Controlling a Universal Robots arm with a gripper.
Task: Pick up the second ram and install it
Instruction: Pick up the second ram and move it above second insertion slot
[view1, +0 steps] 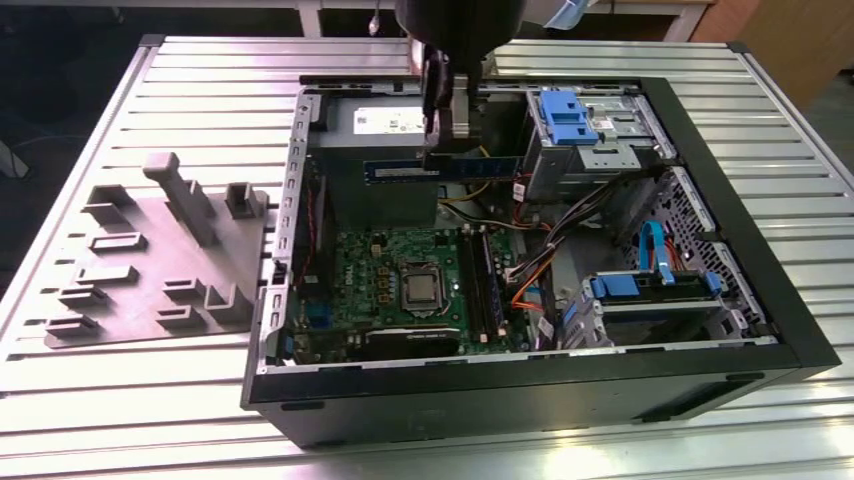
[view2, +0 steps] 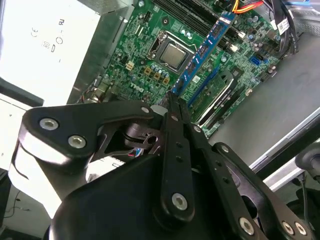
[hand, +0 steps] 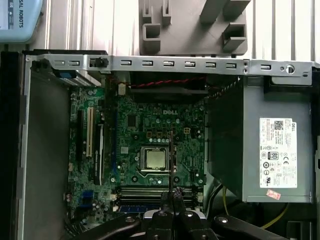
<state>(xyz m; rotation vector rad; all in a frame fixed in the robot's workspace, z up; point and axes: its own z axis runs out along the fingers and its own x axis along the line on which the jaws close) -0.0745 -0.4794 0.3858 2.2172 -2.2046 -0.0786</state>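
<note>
Hanging level above the open computer case (view1: 534, 385), the second ram (view1: 445, 170) was in your gripper (view1: 447, 152), with the claw clenched on the stick's two flat faces at about the middle of its upper edge. In the second wrist view the second ram (view2: 202, 47) ran out from the closed fingers with its chip-covered flat face showing, over the green motherboard (view2: 150, 55). It hung at the far end of the case, beside the grey power supply (view1: 380, 125). That put it well apart from the black memory slots (view1: 483, 285), which lay just to the exterior view's right of the processor (view1: 419, 290), so it was not yet seated.

By my judgement the stick was light and stiff, but thin and easily damaged. Your central hold on the bare upper edge kept it balanced and left the lower contact edge free. Outside the case, a grey parts fixture (view1: 147, 250) sat on the slatted table (view1: 134, 400) at the exterior view's left.
</note>
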